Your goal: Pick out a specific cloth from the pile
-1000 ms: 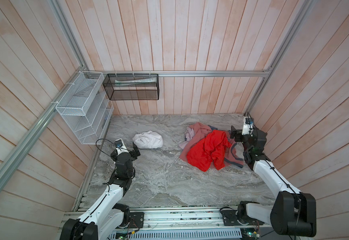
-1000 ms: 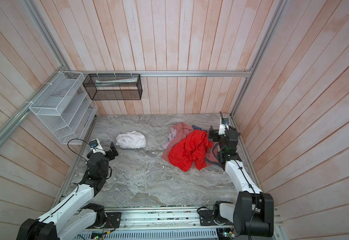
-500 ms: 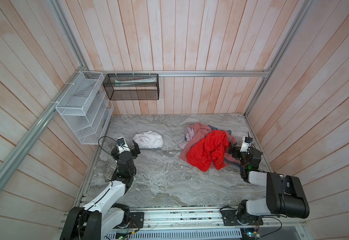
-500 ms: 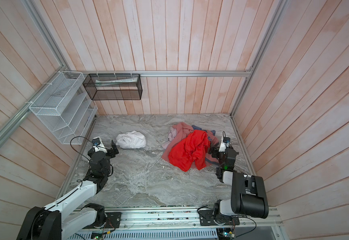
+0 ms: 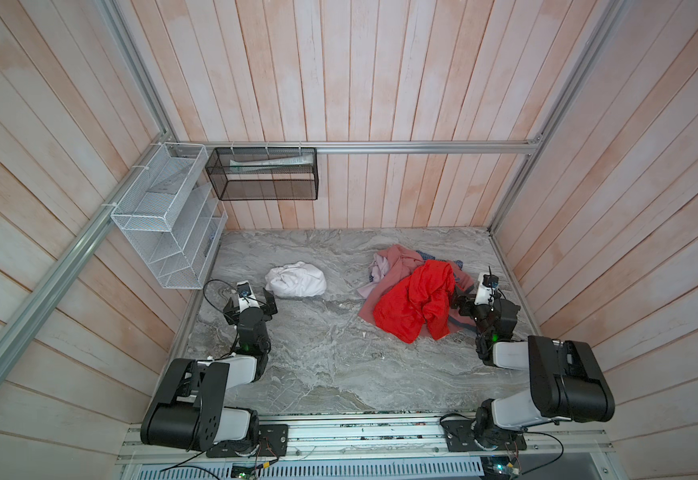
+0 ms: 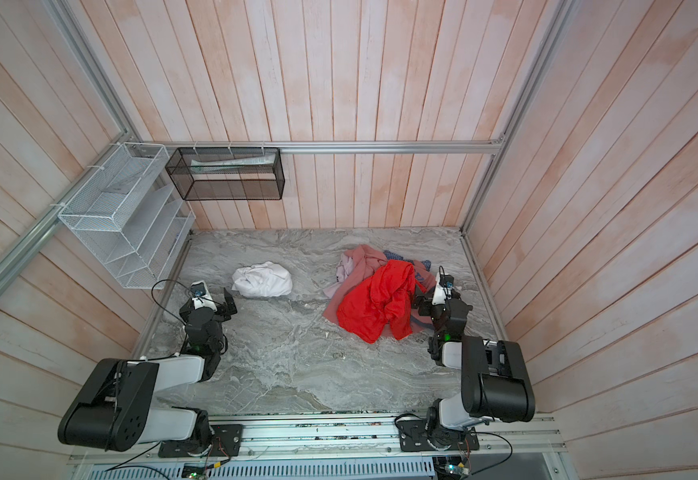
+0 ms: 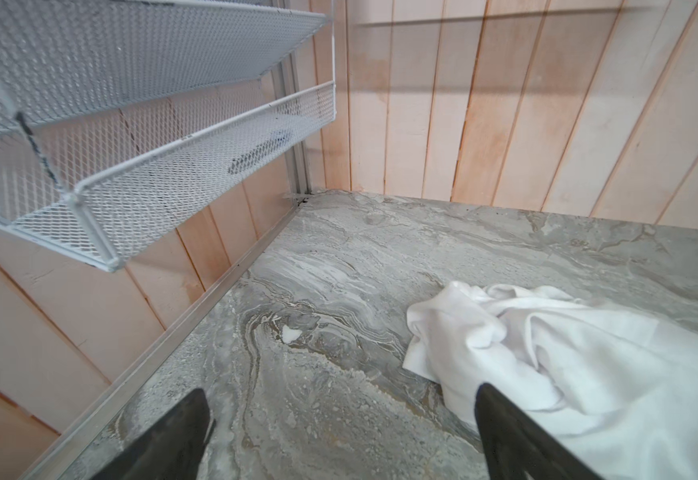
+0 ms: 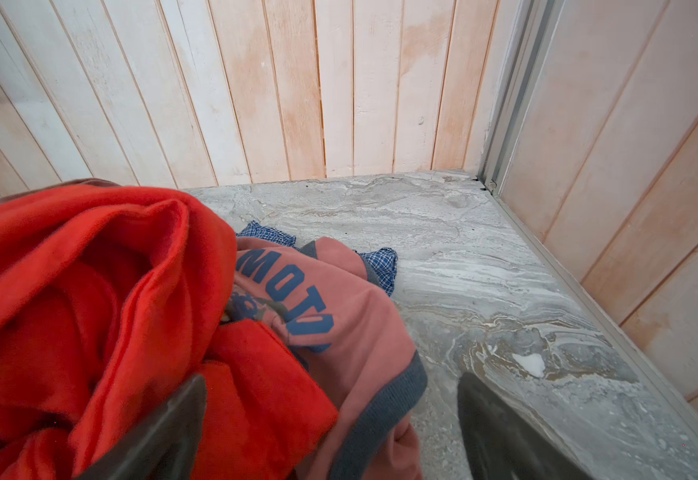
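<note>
The white cloth (image 5: pixel 296 280) (image 6: pixel 262 280) lies crumpled by itself on the grey marbled table, left of centre and apart from the pile. My left gripper (image 5: pixel 251 305) (image 6: pixel 208 305) sits low just in front-left of it. In the left wrist view the left gripper (image 7: pixel 341 399) is open over bare table, with the cloth (image 7: pixel 567 353) beside one finger. The pile (image 5: pixel 414 299) (image 6: pixel 376 299) has a red garment on top. My right gripper (image 5: pixel 482 301) (image 6: pixel 441 301) (image 8: pixel 332 384) is open at its right edge, with the pile's (image 8: pixel 89 311) red and dusty pink folds between the fingers, ungripped.
A white wire shelf (image 5: pixel 168 232) (image 7: pixel 131 145) hangs on the left wall above the left gripper. A black mesh basket (image 5: pixel 262 174) hangs on the back wall. Wooden walls close in the table on three sides; the right wall (image 8: pixel 630 208) is near the right gripper.
The right gripper has come forward along the pile's right side and its arm has folded down low. The left arm has folded back too, its gripper hardly shifting. The white cloth has not moved.
</note>
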Motion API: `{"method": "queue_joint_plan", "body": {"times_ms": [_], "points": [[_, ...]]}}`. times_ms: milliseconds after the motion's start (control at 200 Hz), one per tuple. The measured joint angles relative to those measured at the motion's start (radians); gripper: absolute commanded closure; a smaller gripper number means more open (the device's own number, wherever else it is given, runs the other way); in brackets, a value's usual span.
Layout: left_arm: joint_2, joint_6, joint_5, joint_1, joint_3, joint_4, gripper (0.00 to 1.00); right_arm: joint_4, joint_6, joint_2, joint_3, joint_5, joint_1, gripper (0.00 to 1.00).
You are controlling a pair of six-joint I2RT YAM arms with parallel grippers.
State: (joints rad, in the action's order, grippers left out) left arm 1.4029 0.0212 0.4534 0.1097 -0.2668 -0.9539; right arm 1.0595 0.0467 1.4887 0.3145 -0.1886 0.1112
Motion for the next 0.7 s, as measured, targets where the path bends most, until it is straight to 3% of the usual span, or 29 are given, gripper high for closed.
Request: {"method": "queue_joint_plan", "body": {"times_ms": [300,700], "points": [[0.139,0.008,-0.265,-0.113,-0.003,-0.128,0.00,-0.013,-0.007,0.000,0.000,0.011,-0.004,0.05],[0.141,0.013,-0.344,-0.120,-0.004,-0.150,0.00,-0.013,-0.014,0.002,0.000,0.011,-0.005,0.05]]}}
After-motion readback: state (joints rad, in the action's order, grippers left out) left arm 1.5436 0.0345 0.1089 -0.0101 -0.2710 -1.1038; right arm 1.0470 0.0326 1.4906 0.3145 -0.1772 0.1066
